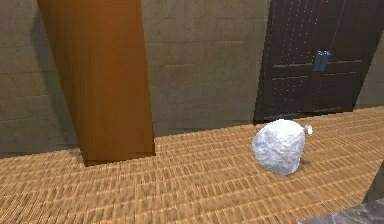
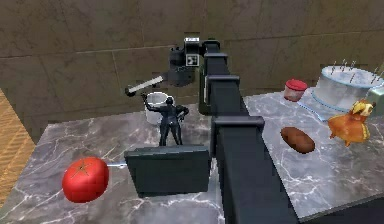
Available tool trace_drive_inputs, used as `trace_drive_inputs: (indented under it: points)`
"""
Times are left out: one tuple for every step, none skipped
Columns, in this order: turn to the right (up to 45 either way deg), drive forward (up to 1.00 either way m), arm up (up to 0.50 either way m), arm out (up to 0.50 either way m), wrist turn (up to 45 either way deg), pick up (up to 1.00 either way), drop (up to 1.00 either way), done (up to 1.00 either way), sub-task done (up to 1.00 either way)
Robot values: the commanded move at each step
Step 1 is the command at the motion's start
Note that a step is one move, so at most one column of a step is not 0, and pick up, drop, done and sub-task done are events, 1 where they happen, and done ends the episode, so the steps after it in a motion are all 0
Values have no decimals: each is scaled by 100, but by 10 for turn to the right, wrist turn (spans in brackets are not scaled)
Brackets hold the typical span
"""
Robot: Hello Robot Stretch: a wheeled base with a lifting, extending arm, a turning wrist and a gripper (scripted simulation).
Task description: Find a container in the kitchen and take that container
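Note:
A white pot-like container [image 2: 157,104] stands on the marble counter [image 2: 60,145] near the wall. The dark arm [image 2: 235,130] reaches out across the counter. My gripper [image 2: 178,68] is at its far end, just above and to the right of the white container. The container and the counter lie right behind the gripper's far end, so I cannot tell whether it holds anything. A small red bowl [image 2: 295,88] sits farther right on the same counter.
Also on the counter are a red tomato [image 2: 85,178], a dark flat device [image 2: 167,168], a black figurine [image 2: 172,121], a brown loaf [image 2: 297,139], an orange figure [image 2: 352,126] and a cake [image 2: 345,86]. The forward view has a wooden panel [image 1: 100,80], a dark double door [image 1: 320,60] and a pale crumpled ball [image 1: 281,148] on the wood floor.

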Motion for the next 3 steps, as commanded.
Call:
trace_drive_inputs:
  points:
    - [0,0,0,0,60,0,0,0,0]
    - [0,0,-16,0,0,0,0,0,0]
    - [0,0,0,0,0,100,0,0,0]
